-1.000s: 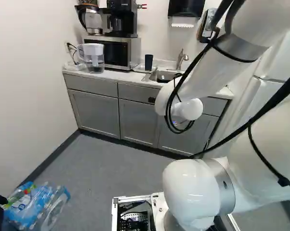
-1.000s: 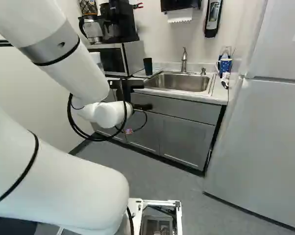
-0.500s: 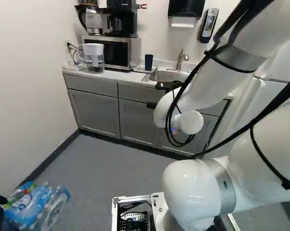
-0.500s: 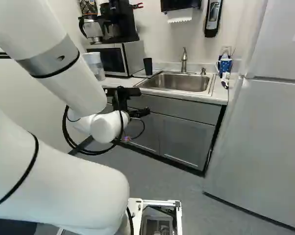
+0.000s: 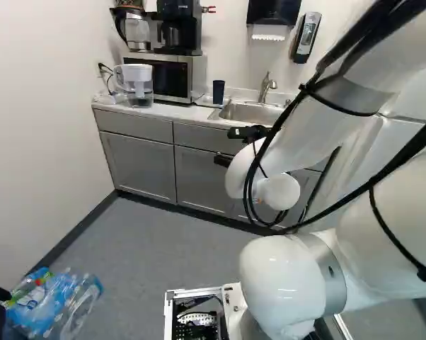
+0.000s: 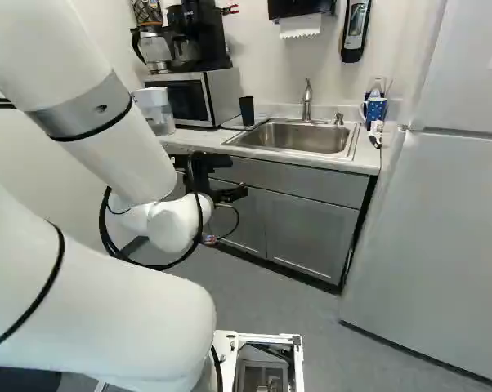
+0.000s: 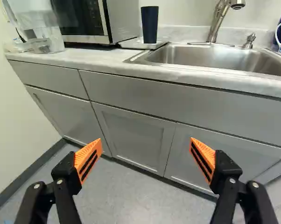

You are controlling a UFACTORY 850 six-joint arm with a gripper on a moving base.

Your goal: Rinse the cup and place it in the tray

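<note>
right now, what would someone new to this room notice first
Probably the big white arm, which fills much of both base views, its black gripper with orange pads standing open before the grey cabinets. Next, perhaps, the steel sink set in the counter beyond it, with the dark cup upright between the sink and the microwave.

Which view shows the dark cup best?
Wrist view: the cup appears largest there, whole and upright on the tray. Both base views also show it upright, but smaller and farther off, beside the microwave.
</note>
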